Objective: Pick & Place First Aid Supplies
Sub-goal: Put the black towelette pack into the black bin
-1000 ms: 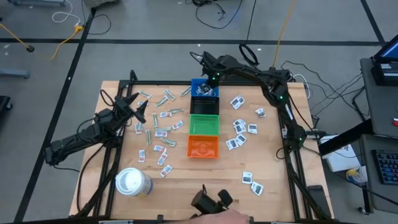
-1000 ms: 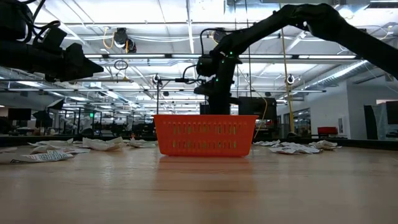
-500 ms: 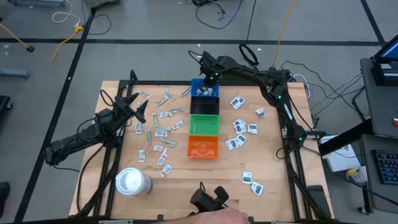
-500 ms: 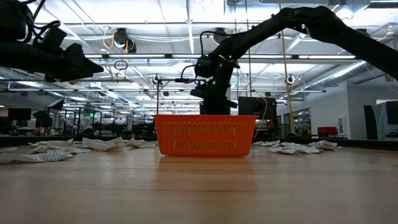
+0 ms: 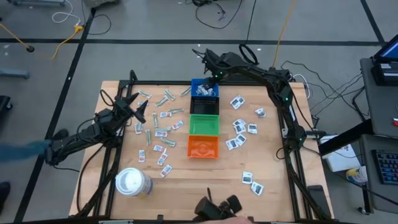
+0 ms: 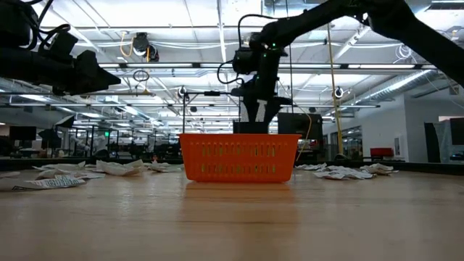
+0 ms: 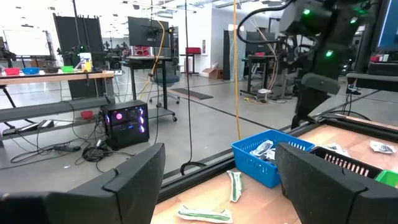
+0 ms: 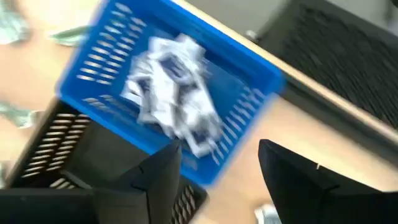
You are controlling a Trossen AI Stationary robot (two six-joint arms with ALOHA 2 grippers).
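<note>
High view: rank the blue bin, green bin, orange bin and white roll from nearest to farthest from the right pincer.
1. Blue bin, directly under the right pincer, far edge.
2. Green bin, mid-row.
3. Orange bin, row's near end.
4. White roll, near-left corner.

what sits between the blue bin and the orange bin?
High view: a black bin, then a green bin, lined up between the blue bin and the orange bin.
</note>
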